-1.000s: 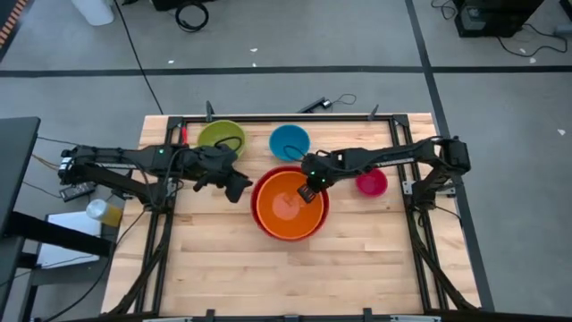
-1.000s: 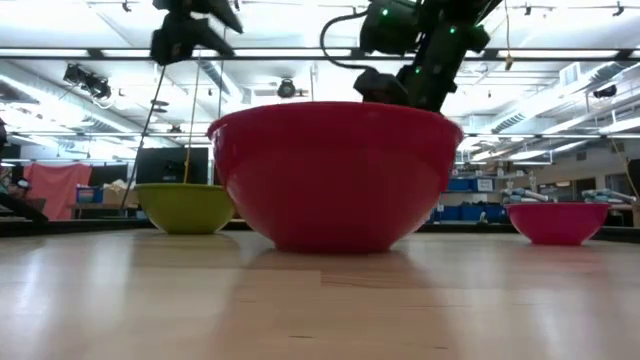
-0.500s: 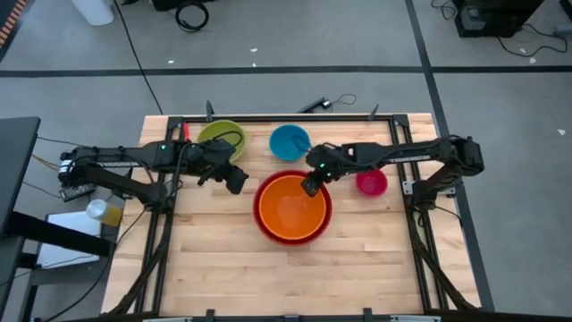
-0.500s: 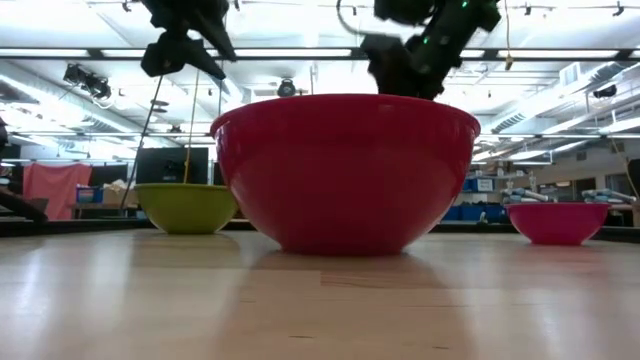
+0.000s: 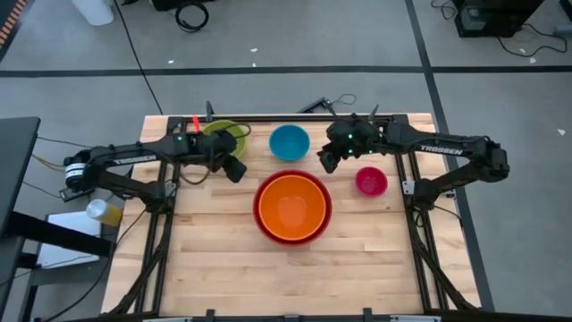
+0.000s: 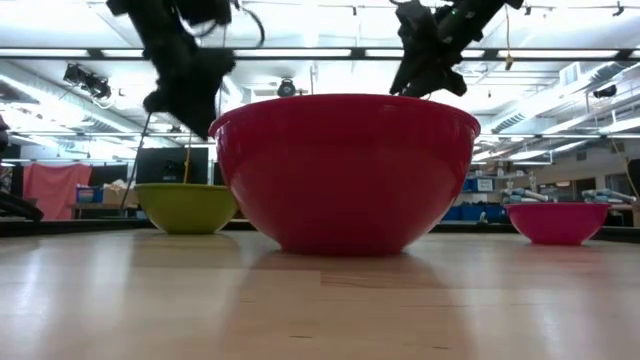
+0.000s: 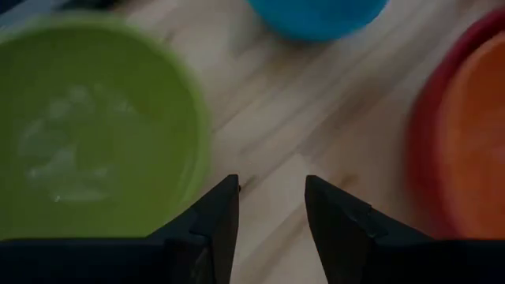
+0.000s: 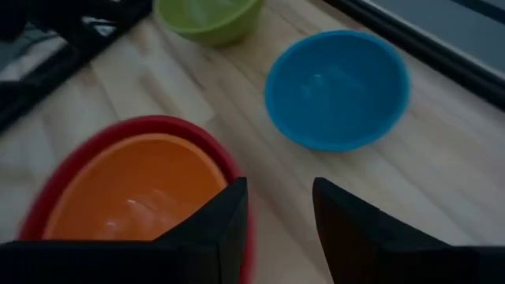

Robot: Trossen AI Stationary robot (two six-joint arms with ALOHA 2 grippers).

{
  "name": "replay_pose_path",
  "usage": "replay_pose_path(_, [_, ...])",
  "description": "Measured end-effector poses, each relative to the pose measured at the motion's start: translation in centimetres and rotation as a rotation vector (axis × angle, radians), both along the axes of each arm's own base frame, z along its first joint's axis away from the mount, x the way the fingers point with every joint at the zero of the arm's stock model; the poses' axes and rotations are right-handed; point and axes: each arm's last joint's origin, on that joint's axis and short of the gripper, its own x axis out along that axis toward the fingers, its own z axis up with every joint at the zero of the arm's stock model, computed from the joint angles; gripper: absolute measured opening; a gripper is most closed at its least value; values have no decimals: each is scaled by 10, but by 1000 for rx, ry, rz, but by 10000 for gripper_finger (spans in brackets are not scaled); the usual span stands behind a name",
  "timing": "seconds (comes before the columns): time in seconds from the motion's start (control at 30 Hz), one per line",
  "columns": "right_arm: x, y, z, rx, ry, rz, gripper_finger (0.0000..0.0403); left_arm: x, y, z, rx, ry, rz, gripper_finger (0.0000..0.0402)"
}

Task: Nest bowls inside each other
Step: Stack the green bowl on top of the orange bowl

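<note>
Right wrist view shows my right fingers (image 8: 278, 229) spread apart and empty above bare table (image 8: 473, 181), the orange bowl (image 8: 130, 193) nested in the red bowl (image 8: 47, 181) just beside one finger, the blue bowl (image 8: 338, 87) ahead and the yellow-green bowl (image 8: 207, 16) beyond. From above, those fingers (image 5: 327, 162) hang between the blue bowl (image 5: 289, 141) and the magenta-pink bowl (image 5: 371, 182). My left fingers (image 7: 270, 217) are also released, holding nothing, with the yellow-green bowl (image 7: 87, 126) close on one side, the red bowl (image 7: 422, 150) on the other and blue (image 7: 319, 14) farther ahead.
</note>
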Motion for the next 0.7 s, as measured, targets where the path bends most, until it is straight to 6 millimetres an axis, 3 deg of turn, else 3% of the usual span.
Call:
replay_pose_path(0.2, [-9,-9,-4,-50,91,38,151,7,17,-22,-19,97,22,151])
replay_pose_path(0.43, [-13,-18,-6,-100,127,76,151,12,23,-20,-76,8,95,151])
replay_pose_path(0.7, [21,-53,-34,9,-31,20,151,11,28,-6,-81,-37,143,151])
